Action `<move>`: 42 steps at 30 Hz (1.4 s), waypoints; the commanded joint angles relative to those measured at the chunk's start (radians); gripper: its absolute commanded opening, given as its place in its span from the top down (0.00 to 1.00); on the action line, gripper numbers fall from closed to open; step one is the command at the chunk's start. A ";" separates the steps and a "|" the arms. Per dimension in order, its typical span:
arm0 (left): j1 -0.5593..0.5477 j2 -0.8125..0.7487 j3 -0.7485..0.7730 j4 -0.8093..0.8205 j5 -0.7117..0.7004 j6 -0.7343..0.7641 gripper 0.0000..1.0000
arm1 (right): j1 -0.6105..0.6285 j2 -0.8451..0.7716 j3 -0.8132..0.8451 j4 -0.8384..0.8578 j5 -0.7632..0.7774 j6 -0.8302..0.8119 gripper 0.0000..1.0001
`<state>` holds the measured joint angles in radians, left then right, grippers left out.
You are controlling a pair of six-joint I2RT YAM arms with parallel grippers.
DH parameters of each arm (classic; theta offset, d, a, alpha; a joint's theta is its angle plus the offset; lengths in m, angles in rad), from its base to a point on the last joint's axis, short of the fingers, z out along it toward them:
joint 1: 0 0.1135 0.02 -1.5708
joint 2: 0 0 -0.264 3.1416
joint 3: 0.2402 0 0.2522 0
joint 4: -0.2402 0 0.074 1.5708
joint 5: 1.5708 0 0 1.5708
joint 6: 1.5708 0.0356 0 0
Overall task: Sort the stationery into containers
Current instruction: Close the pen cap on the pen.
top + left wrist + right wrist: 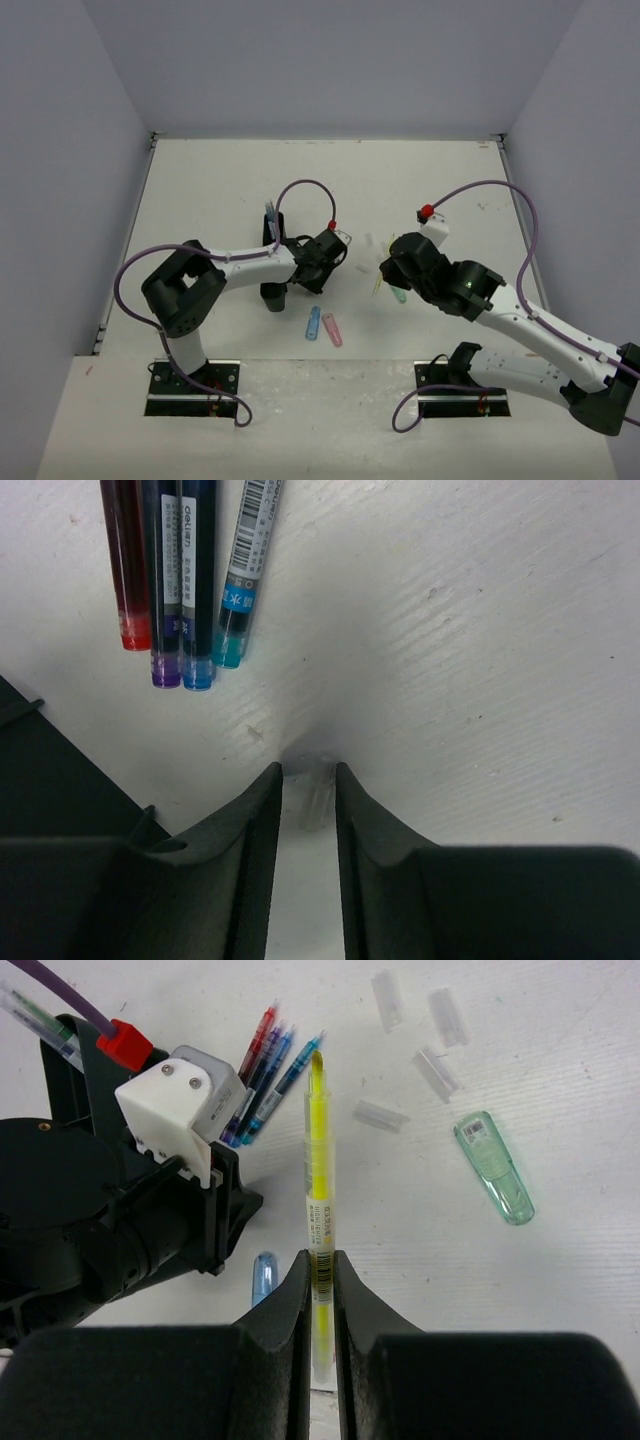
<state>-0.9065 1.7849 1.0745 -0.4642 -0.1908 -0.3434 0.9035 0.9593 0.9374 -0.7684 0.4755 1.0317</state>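
My right gripper is shut on a yellow-green highlighter, which points away from me above the table; in the top view this gripper is right of centre. My left gripper is low over the table, its jaws narrowly open around a small clear cap. Red, purple, blue and teal pens lie side by side just beyond it. The black organiser stands left of the left gripper, with pens upright in it; its wall also shows in the left wrist view.
A chunky blue piece and a pink piece lie in front of the left gripper. A chunky green piece and several clear caps lie on the table to the right. The left wrist is close to the highlighter.
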 commanded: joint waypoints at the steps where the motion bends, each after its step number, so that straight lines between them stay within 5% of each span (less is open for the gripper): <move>1: 0.013 0.048 0.015 0.029 0.032 0.032 0.83 | 0.005 -0.024 -0.008 0.031 0.005 -0.010 1.00; 5: 0.014 0.048 0.002 0.018 0.040 0.020 0.99 | 0.005 -0.037 -0.012 0.030 0.002 -0.010 1.00; 11: 0.014 -0.028 -0.019 0.005 0.033 -0.004 1.00 | 0.006 -0.073 -0.024 0.064 -0.050 -0.046 1.00; 17: 0.014 -0.228 0.030 0.080 -0.045 -0.130 1.00 | 0.006 -0.120 -0.211 0.508 -0.479 -0.379 1.00; 22: 0.012 -0.545 -0.153 0.468 0.032 -0.239 1.00 | 0.043 -0.147 -0.355 0.798 -0.664 -0.406 1.00; 27: 0.014 -0.714 -0.260 0.769 0.168 -0.277 1.00 | 0.171 -0.136 -0.294 0.841 -0.558 -0.472 1.00; 42: 0.014 -0.818 -0.278 0.772 0.196 -0.273 1.00 | 0.206 -0.197 -0.301 0.819 -0.309 -0.427 1.00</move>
<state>-0.8970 0.9934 0.7986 0.2470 -0.0036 -0.6098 1.1053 0.7602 0.6224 0.0385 0.0938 0.6022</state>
